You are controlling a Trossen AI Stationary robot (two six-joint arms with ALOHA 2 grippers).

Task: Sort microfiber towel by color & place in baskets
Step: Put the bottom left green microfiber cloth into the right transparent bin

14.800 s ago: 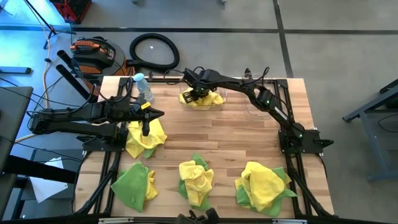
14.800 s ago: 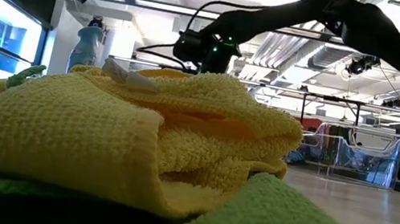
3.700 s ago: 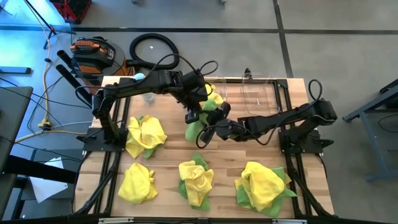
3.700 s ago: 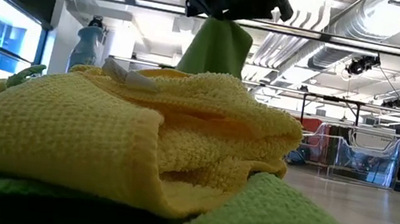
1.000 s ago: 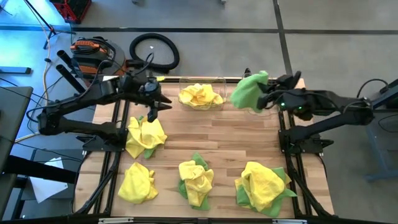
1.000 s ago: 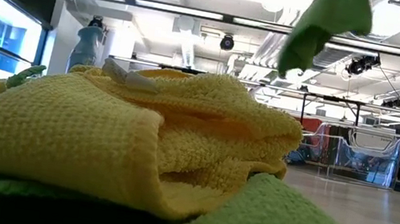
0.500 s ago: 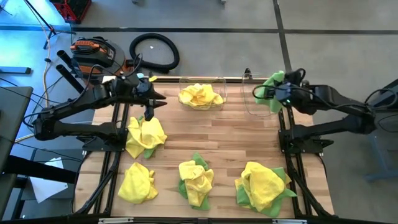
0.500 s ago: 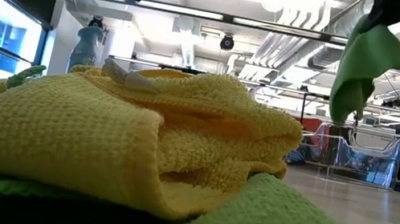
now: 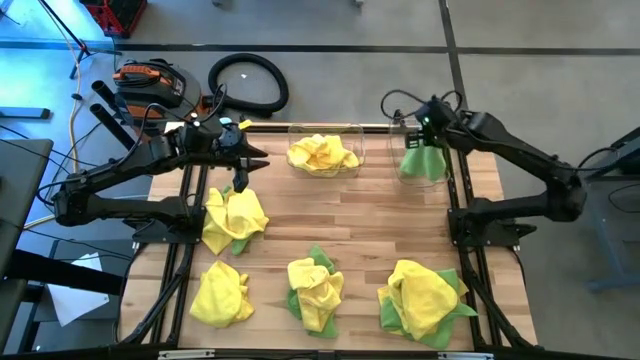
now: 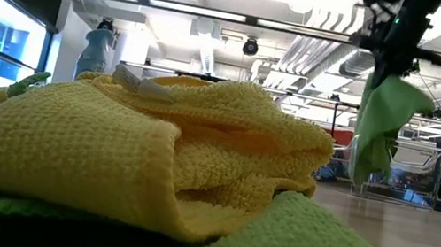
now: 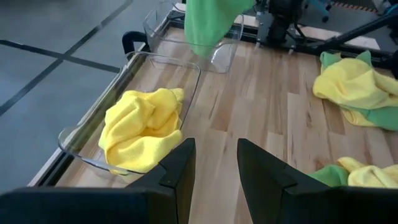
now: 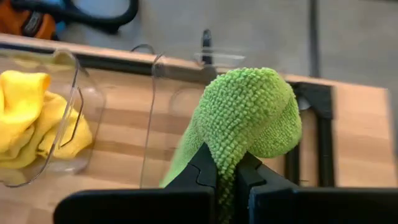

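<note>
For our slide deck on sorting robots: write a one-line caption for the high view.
Right gripper lowers a green towel into the empty clear basket; yellow towels fill its neighbour.

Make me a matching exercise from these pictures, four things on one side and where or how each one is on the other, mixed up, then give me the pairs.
Things
1. green towel
2. yellow towel
3. left gripper
4. right gripper

Places or states
A. lying inside the basket at the table's far edge
B. open, holding nothing, above the table's left side
C. hanging down over the other, empty basket
D. shut on a towel, held above that basket

Pairs: 1-C, 2-A, 3-B, 4-D
</note>
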